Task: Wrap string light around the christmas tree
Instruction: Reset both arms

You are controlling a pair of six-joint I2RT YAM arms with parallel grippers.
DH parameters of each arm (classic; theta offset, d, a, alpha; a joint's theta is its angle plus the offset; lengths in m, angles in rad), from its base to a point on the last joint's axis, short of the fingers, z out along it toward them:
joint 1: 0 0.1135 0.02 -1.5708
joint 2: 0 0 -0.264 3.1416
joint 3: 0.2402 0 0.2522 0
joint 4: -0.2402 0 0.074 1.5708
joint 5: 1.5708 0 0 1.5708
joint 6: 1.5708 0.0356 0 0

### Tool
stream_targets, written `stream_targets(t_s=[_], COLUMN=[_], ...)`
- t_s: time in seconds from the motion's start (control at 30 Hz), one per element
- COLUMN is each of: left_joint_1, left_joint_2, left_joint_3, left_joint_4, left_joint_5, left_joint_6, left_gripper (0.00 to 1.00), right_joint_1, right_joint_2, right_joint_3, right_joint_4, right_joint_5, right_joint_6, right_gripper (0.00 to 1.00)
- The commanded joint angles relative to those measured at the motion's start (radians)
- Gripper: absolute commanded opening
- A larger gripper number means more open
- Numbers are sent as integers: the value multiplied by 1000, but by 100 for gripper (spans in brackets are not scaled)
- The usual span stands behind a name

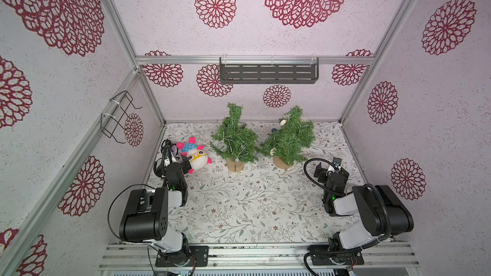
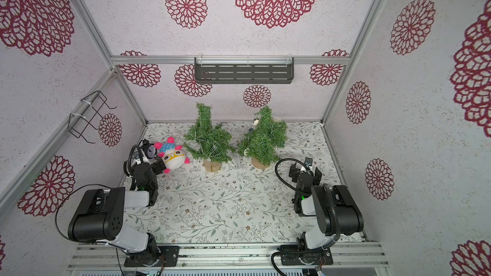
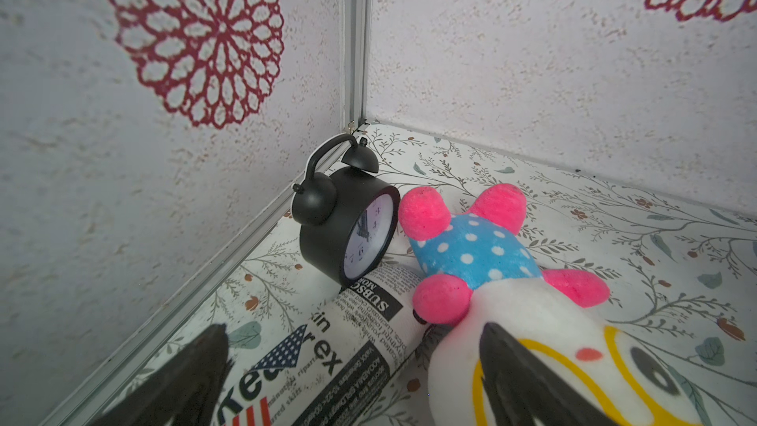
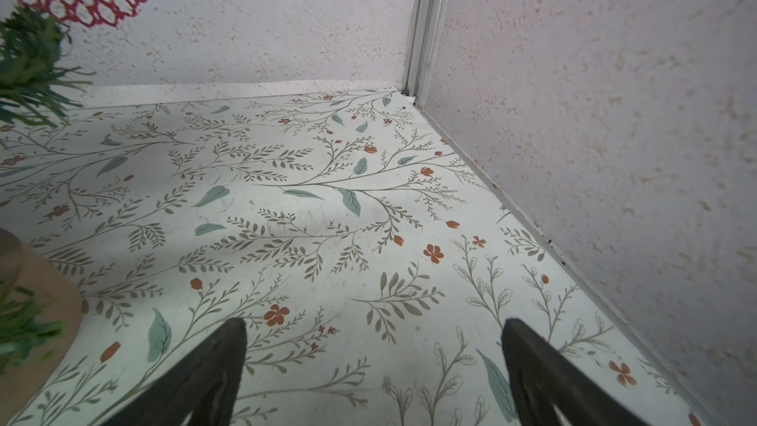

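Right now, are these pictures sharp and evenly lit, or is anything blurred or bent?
In both top views: soft even light, but a wide lens splays the frame posts outward. Left wrist view: alarm clock sharp, left gripper blurred. Right wrist view: tree needles blurred.

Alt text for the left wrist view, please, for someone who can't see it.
A black alarm clock stands by the wall on a floral table, beside a plush toy with pink limbs and a blue dotted body and a newspaper. The open left tool points toward them, holding nothing.
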Motion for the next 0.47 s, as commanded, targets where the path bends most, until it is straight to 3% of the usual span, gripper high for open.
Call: stream_targets(t_s=[0.0,0.43], left_joint_1=[-5,-25], left_joint_2=[-2,0], left_joint_3=[14,12], left_joint_4=[0,8], left_joint_5=[-6,-1], left_joint_6=[9,38], left_gripper=[98,98], right_joint_1=[-4,-5], right_joint_2=[-24,-24], right_joint_3=[18,17], right_joint_4=[24,24], right_joint_5=[17,18], right_joint_6=[16,15], right_gripper=[99,99])
